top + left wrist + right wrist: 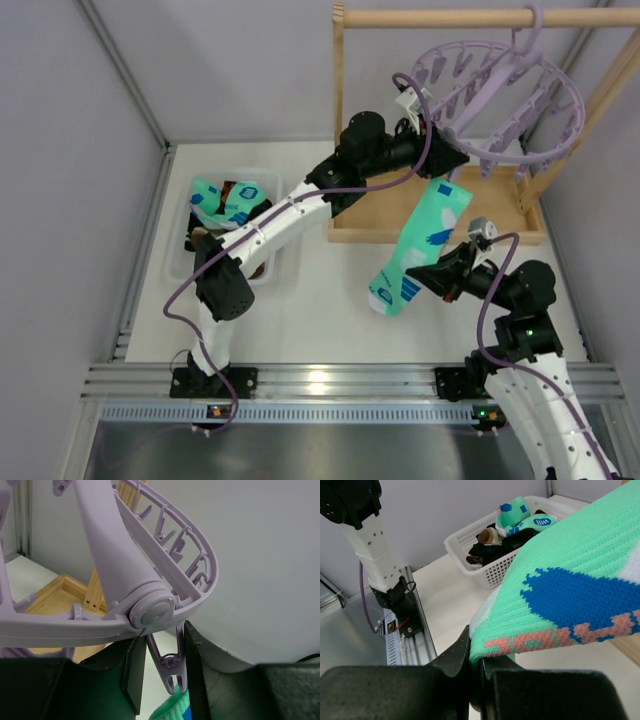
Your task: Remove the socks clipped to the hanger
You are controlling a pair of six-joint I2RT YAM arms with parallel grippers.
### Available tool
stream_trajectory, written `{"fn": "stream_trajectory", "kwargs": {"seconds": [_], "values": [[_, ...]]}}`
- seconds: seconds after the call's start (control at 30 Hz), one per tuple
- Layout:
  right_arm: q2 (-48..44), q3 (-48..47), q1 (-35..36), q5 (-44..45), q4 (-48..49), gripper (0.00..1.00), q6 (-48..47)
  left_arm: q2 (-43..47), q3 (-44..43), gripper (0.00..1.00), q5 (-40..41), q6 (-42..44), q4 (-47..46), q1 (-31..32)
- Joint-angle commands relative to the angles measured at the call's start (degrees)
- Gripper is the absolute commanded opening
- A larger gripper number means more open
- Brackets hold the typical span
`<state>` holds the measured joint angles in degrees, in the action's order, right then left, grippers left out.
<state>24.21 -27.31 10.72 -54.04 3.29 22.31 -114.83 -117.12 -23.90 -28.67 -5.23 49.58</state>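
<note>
The lilac hanger (520, 158) hangs from the wooden rail at the back right; its hub (150, 610) fills the left wrist view. One turquoise sock (420, 245) hangs from a clip peg (170, 662) at the ring's left edge, with its top edge (175, 709) at the peg's tips. My left gripper (445, 160) (164, 645) brackets that peg, with a finger against each peg arm. My right gripper (437, 278) (476, 652) is shut on the sock's lower part (570, 565) and holds it out towards the near side.
A white basket (180, 265) (485, 570) at the left holds turquoise and dark socks (225, 200). The wooden rail frame (440, 235) stands under and behind the hanger. Grey walls close in the back and both sides.
</note>
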Motion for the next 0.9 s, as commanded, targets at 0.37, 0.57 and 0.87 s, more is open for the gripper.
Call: {"fn": "stream_trajectory", "kwargs": {"seconds": [0.37,0.57,0.87], "values": [[-5.48,2.96,0.62,0.51,-2.31,0.0,3.36,1.27,1.19,0.01,2.02,-0.07,-3.99,0.08],[-6.1,2.7,0.53,5.87,-5.31,0.0,3.54,2.85,5.32,0.54,2.8,-0.43,-3.99,0.08],[-3.82,2.17,0.53,13.79,-9.18,0.0,1.69,15.49,21.3,0.98,10.0,3.88,-3.82,-0.27]]}}
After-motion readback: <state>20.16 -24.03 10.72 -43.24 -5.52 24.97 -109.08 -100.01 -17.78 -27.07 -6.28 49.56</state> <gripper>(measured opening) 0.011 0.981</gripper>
